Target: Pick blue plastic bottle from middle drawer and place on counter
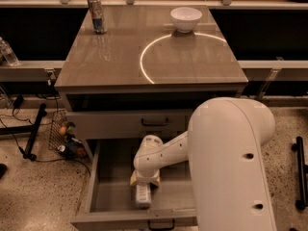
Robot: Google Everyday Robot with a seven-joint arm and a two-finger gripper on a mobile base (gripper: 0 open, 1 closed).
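The blue plastic bottle lies on its side on the floor of the open middle drawer, near the front wall. It looks pale and whitish. My gripper is down inside the drawer, directly over the bottle's far end and touching or nearly touching it. My white arm reaches in from the right and hides the drawer's right half. The counter above is taupe-brown with a white circular line.
A metallic drink can stands at the counter's back left and a white bowl at the back right. The drawer above is shut. Cables and a wire basket lie on the floor to the left.
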